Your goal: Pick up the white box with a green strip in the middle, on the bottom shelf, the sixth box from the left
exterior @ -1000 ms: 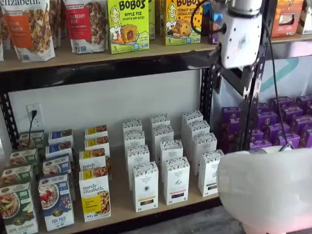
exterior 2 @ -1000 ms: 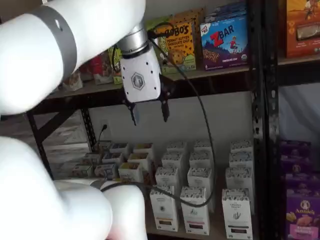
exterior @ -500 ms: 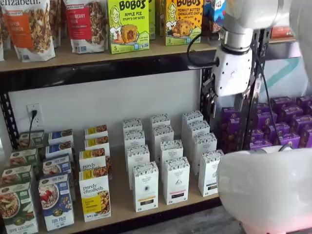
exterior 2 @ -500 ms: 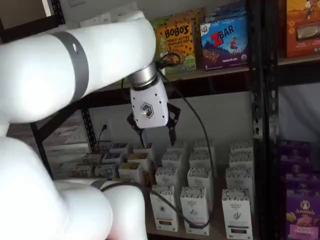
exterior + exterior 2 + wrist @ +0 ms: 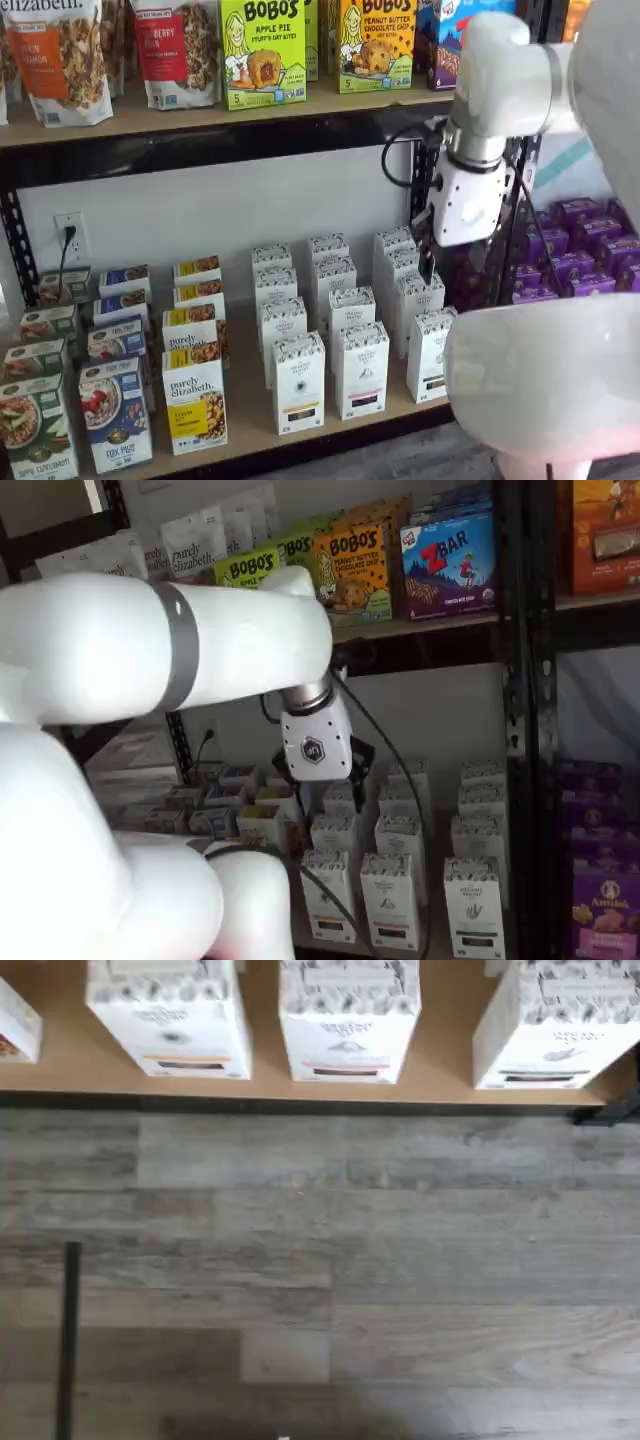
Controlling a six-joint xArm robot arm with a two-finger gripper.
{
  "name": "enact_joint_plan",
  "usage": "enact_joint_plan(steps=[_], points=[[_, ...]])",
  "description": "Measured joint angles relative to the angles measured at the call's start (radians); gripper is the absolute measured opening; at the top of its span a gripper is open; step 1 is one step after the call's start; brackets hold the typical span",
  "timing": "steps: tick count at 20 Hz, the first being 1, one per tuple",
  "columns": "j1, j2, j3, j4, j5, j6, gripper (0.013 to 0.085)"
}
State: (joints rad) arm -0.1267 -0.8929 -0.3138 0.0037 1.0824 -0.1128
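The white box (image 5: 430, 355) with the dark greenish strip stands at the front right of the bottom shelf (image 5: 250, 415), rightmost of three front white cartons. It also shows in a shelf view (image 5: 475, 905) and in the wrist view (image 5: 545, 1030). The like carton with a yellow strip (image 5: 298, 383) and the middle carton (image 5: 361, 370) stand to its left. My gripper (image 5: 452, 265) hangs over the floor in front of the shelf, higher than the white box and apart from it. Its white body also shows in a shelf view (image 5: 315, 745). The fingers are partly hidden but a wide gap shows between them.
A black upright (image 5: 520, 215) stands right beside the gripper, with purple boxes (image 5: 590, 250) beyond it. The upper board (image 5: 200, 110) carries granola bags and Bobo's boxes (image 5: 262, 50). Cereal boxes (image 5: 115, 410) fill the shelf's left. The arm's white link (image 5: 545, 390) blocks the lower right. Grey plank floor (image 5: 320, 1260) lies in front.
The gripper has come down from the level of the upper board to a lower height in front of the shelf. The boxes have not moved.
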Motion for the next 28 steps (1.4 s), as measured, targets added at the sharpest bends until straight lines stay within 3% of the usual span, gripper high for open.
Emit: enact_joint_plan(steps=[2,6,15,17,22,28], points=[[0.019,0.050,0.021,-0.034,-0.056,0.034,0.0850],[0.039,0.139,0.069,-0.035,-0.215,0.059,0.0850],[0.050,0.381,0.096,-0.003,-0.513,0.048,0.0850],[0.051,0.452,0.088,-0.022,-0.569,0.063,0.0850],[0.039,0.597,0.070,-0.028,-0.686,0.057,0.0850],[-0.004,0.766,0.021,-0.050,-0.792,0.034,0.0850]])
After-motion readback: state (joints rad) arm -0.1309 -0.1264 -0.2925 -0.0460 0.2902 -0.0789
